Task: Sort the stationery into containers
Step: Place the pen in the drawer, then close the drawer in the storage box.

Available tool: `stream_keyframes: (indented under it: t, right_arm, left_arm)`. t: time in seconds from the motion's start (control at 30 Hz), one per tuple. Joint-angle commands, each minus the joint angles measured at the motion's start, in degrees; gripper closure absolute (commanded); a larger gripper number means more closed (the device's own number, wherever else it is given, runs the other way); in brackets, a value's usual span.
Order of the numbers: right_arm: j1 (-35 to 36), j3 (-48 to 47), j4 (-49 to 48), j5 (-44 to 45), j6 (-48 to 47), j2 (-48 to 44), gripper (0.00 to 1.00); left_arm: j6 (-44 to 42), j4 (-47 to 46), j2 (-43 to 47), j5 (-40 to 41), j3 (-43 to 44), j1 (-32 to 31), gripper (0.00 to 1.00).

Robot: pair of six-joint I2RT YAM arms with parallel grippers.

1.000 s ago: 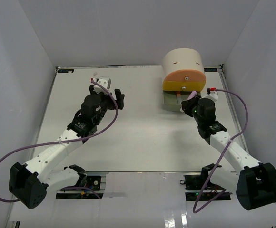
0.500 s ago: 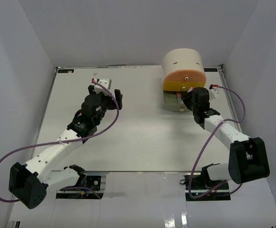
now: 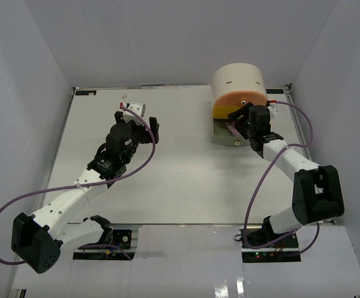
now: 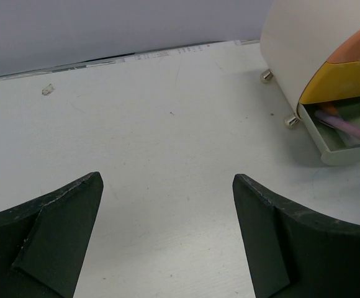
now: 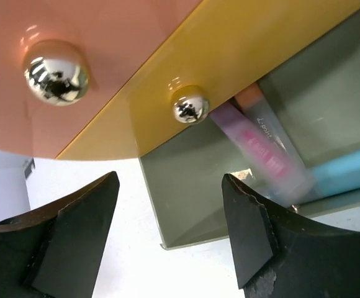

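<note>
The cream round organiser (image 3: 239,81) stands at the back right, with its peach drawer (image 5: 74,37) and yellow drawer (image 5: 229,49) pushed in. The grey-green drawer (image 5: 198,186) is pulled out. In it lie a pink marker (image 5: 261,149), a blue marker (image 5: 347,171) and an orange-capped one (image 5: 249,96); the pink one looks blurred. My right gripper (image 5: 171,177) hangs open just over that drawer's front, below the yellow drawer's knob (image 5: 189,107), with nothing between its fingers. My left gripper (image 4: 167,179) is open over bare table at mid-left (image 3: 154,129).
A tiny white scrap (image 4: 46,90) lies near the table's back edge. The organiser rests on small metal feet (image 4: 267,76). White walls close in the table on three sides. The right arm (image 3: 292,161) arcs along the right side.
My right gripper has swung up and left to the organiser's drawers and opened; the pink marker it carried now lies in the grey-green drawer. The left arm has barely moved.
</note>
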State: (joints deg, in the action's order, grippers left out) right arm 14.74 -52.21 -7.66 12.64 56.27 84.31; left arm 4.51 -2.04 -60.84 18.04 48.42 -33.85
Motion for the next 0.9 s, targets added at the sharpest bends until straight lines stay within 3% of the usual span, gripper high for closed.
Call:
stream_keyframes:
  t: [0.0, 0.23, 0.5, 0.7, 0.87]
  right_arm:
    - [-0.15, -1.68, -1.74, -2.98, -7.56, -0.55, 0.26]
    - [-1.38, 0.0, 0.01, -5.78, -25.82, -5.55, 0.32]
    - [-1.38, 9.57, 0.63, -8.07, -36.04, -10.04, 0.34]
    - [-1.38, 22.75, -8.23, -11.15, -36.5, -15.84, 0.39]
    - [-1.47, 24.52, -13.08, -11.06, -36.23, -14.27, 0.46]
  left_arm:
    - [-0.47, -0.24, 1.51, 0.5, -0.26, 0.27, 0.04]
    - [-0.3, -0.33, 1.51, -0.29, -0.35, 0.27, 0.04]
    - [-0.47, -0.51, 1.51, 0.15, -0.61, 0.27, 0.04]
    - [-0.73, -0.94, 1.51, 0.41, -0.96, 0.27, 0.04]
    - [-0.65, -1.03, 1.16, 0.33, -1.05, 0.27, 0.04]
